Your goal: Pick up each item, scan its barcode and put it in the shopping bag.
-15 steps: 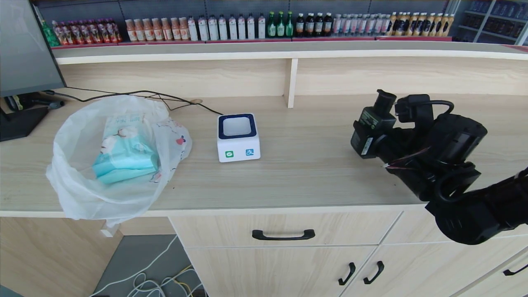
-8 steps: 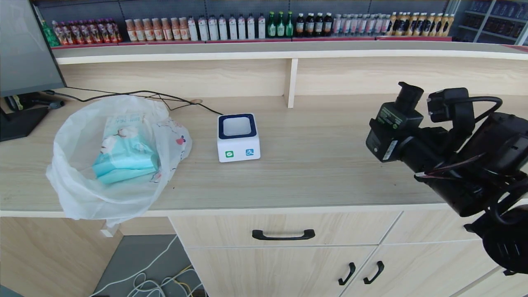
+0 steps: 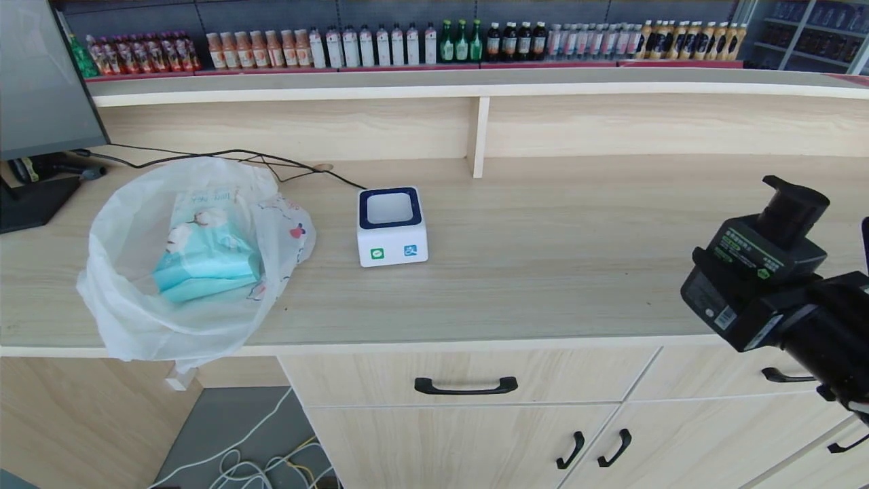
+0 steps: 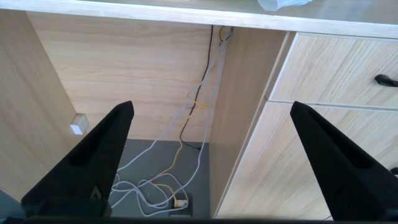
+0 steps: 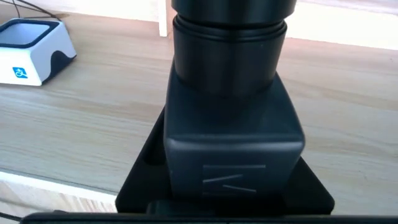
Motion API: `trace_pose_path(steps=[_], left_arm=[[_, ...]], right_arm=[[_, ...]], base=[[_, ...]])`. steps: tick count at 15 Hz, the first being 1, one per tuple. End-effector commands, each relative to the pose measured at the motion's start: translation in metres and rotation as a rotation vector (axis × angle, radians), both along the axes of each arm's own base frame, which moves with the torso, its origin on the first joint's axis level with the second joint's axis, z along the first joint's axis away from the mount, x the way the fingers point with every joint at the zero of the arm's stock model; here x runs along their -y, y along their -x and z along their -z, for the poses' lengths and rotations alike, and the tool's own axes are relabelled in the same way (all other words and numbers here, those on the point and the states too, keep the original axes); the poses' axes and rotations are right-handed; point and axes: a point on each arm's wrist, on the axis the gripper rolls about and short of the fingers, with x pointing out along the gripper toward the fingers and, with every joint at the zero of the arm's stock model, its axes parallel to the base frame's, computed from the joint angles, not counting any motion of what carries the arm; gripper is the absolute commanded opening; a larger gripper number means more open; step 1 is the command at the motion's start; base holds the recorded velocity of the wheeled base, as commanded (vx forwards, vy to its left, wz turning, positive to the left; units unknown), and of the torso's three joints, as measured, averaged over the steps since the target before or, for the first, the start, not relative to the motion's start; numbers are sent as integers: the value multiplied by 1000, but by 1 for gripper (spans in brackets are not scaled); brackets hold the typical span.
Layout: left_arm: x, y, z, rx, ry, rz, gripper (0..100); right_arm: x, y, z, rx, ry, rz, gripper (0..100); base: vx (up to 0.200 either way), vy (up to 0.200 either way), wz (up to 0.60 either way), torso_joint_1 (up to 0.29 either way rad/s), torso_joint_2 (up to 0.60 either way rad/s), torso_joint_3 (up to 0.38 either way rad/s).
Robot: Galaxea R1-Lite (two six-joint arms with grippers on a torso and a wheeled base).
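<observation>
My right gripper (image 3: 770, 309) is shut on a black square bottle (image 3: 753, 272) with a round black cap and a green-and-white label; it hangs over the counter's front edge at the far right. In the right wrist view the black bottle (image 5: 231, 130) sits between the fingers, cap pointing away. The white barcode scanner (image 3: 392, 225) with a dark blue rim stands mid-counter, also visible as the scanner (image 5: 28, 53). The translucent shopping bag (image 3: 190, 258) lies open at the left with a teal tissue pack (image 3: 204, 255) inside. My left gripper (image 4: 205, 168) is open, held out in front of the counter at about table-top height.
The wooden counter (image 3: 529, 258) has a raised back ledge with a divider (image 3: 479, 136). A monitor (image 3: 41, 75) stands at the far left; black cables (image 3: 224, 155) run behind the bag. Drawers with black handles (image 3: 466, 387) lie below. Loose cables (image 4: 186, 149) hang under the counter.
My right arm has carried the black bottle to the right and back toward the counter's front edge, away from the scanner. The bag and scanner have not moved.
</observation>
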Motion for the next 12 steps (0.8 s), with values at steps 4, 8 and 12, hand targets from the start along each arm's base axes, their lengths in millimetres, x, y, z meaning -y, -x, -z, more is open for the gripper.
trace_pose_path(steps=[4, 8, 12], left_arm=[[0, 0, 0, 0, 0, 0, 100], [0, 0, 0, 0, 0, 2, 100], [0, 0, 0, 0, 0, 0, 100]], right_arm=[[-1, 6, 6, -35, -60, -138, 0], [-17, -3, 18, -157, -157, -407, 0], [-59, 25, 11, -270, -417, -746, 0]], base=[[0, 0, 0, 0, 0, 0], [0, 0, 0, 0, 0, 0], [0, 0, 0, 0, 0, 0]])
